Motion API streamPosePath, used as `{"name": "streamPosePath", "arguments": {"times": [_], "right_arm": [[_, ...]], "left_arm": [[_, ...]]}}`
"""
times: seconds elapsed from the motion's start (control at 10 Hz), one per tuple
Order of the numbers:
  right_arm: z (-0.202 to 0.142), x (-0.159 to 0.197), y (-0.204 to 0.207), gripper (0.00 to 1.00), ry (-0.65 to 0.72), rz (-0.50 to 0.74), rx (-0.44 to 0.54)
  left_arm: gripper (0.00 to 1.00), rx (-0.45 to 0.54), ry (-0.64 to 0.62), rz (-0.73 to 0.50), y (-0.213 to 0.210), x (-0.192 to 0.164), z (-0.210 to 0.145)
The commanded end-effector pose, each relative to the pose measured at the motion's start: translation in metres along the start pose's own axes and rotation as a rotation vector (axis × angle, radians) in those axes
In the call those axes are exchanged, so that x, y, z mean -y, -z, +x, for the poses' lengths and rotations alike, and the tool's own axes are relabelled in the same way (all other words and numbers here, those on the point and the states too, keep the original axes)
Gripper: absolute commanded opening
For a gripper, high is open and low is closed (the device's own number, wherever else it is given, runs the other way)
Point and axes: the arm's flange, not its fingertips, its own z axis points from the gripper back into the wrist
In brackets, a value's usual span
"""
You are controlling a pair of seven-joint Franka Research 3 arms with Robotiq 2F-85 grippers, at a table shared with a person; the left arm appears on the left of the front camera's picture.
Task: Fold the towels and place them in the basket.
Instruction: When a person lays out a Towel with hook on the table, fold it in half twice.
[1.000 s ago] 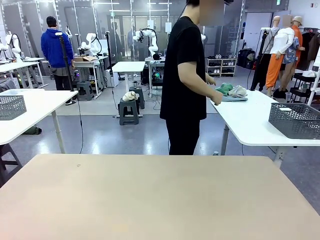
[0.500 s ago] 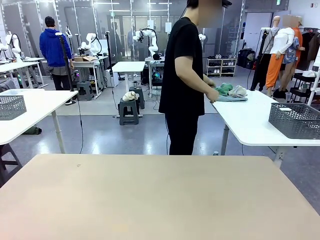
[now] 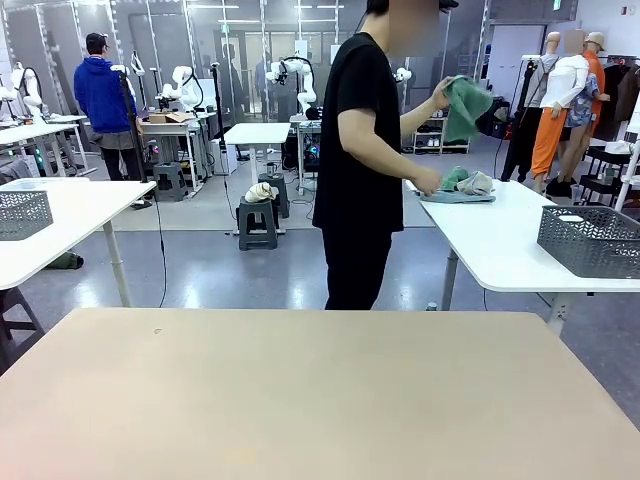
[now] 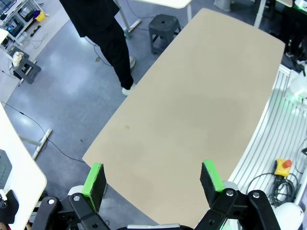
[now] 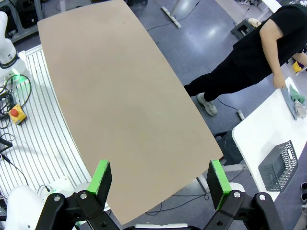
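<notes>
Front view: a limp mint green terry towel [image 3: 465, 108] is held aloft, upper right, by a person [image 3: 360, 150]; crumpled towels [image 3: 462, 184] and a perforated grey basket [image 3: 590, 240] are seen on a white side table [image 3: 500, 250]. Left wrist view: the left gripper [image 4: 152, 178] is spread wide, empty, over a smooth beige tabletop [image 4: 192, 96]. Right wrist view: the right gripper [image 5: 159, 177] likewise.

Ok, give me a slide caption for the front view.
Person at a white side table holds up a green towel; towel pile and grey basket sit on the table.
</notes>
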Motion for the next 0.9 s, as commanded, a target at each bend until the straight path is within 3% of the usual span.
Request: {"name": "streamPosePath", "arguments": {"times": [0.0,0.8], "right_arm": [[0.0011,-0.0003,0.0012,1.00,-0.006,0.006,0.001],[0.0011,-0.0003,0.0012,1.00,-0.006,0.006,0.001]], "left_arm": [[1.00,0.001,0.002,-0.002,0.0002,0.0001,0.0003],[1.00,0.001,0.002,-0.002,0.0002,0.0001,0.0003]]}}
